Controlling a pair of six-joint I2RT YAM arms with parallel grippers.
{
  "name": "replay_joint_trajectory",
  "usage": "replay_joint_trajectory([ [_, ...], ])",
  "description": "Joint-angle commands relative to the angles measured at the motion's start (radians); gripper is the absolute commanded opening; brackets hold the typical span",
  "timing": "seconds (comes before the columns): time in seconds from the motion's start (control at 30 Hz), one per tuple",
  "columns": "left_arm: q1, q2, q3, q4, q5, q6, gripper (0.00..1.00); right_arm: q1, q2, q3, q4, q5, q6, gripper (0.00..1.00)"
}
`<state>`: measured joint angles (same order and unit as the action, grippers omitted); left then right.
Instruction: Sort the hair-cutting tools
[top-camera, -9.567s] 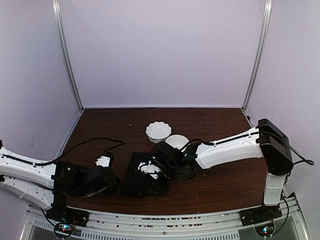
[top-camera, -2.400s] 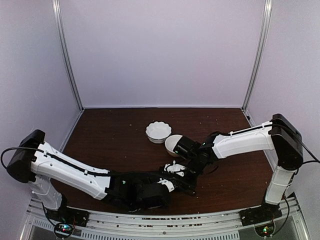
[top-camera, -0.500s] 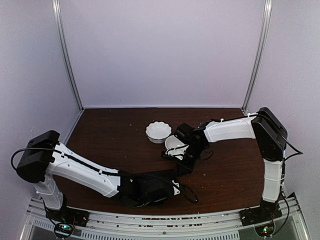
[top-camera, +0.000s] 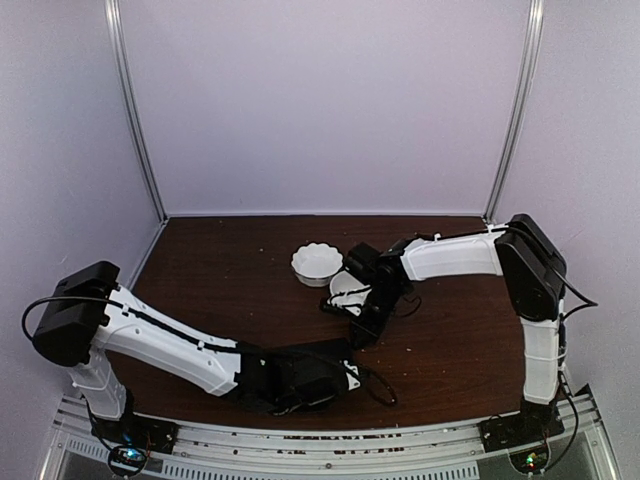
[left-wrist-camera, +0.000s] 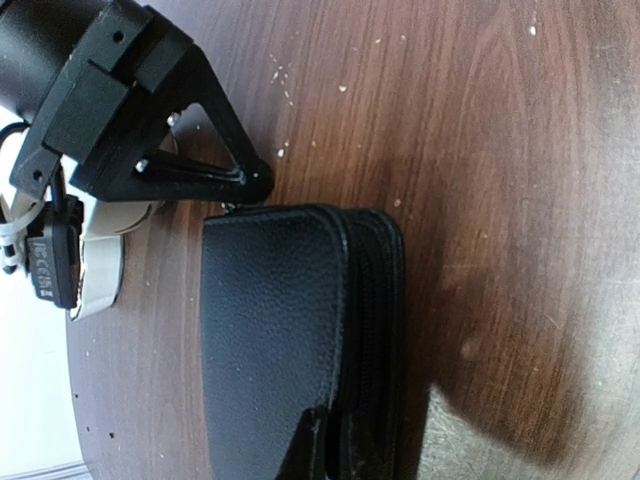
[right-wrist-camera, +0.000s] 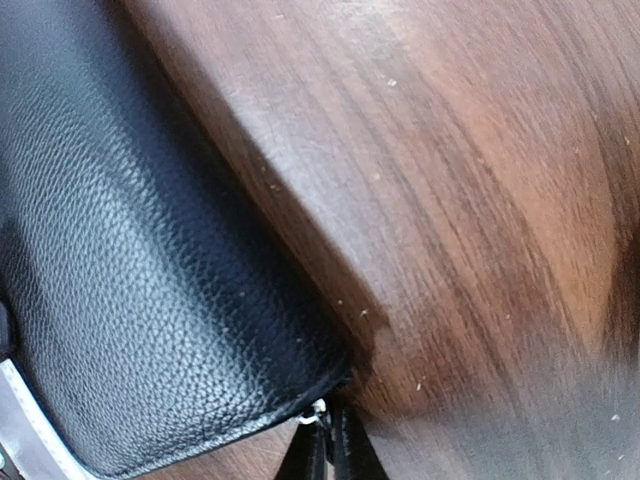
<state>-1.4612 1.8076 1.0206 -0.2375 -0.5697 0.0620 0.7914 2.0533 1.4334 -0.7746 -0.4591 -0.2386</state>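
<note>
One case (left-wrist-camera: 270, 330) pinched by left hand (left-wrist-camera: 320, 430), right hand (right-wrist-camera: 328, 445).

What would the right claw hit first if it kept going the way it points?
The black zip case: the right claw has its tips right at the case's corner, by the zipper pull. Beyond that only table shows, though depth is hard to judge.
</note>
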Motion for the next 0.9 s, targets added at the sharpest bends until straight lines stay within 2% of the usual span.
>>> replay_joint_trajectory([
  [0.0, -0.029, -0.015, 0.006, -0.051, 0.031, -0.059, 0.01, -0.023, -0.034, -0.003, 0.028, 0.081, -0.009, 0.13],
  [0.2, -0.030, -0.085, 0.030, -0.134, 0.001, -0.134, 0.27, -0.030, -0.230, -0.121, 0.003, 0.110, -0.086, 0.32],
  [0.33, -0.026, -0.218, 0.001, -0.139, -0.086, -0.176, 0.47, -0.058, -0.358, -0.176, -0.033, 0.103, -0.128, 0.36],
  [0.43, 0.004, -0.293, -0.006, -0.180, -0.150, -0.212, 0.58, -0.093, -0.425, -0.198, -0.057, 0.081, -0.146, 0.38],
  [0.63, 0.113, -0.494, -0.024, -0.253, -0.266, -0.216, 0.75, -0.183, -0.540, -0.176, -0.098, 0.076, -0.139, 0.39],
  [0.77, 0.246, -0.662, -0.024, -0.277, -0.280, -0.158, 0.80, -0.279, -0.681, -0.144, -0.128, 0.080, -0.135, 0.39],
  [0.87, 0.355, -0.777, -0.023, -0.261, -0.239, -0.105, 0.85, -0.362, -0.799, -0.170, -0.062, 0.095, -0.096, 0.39],
])
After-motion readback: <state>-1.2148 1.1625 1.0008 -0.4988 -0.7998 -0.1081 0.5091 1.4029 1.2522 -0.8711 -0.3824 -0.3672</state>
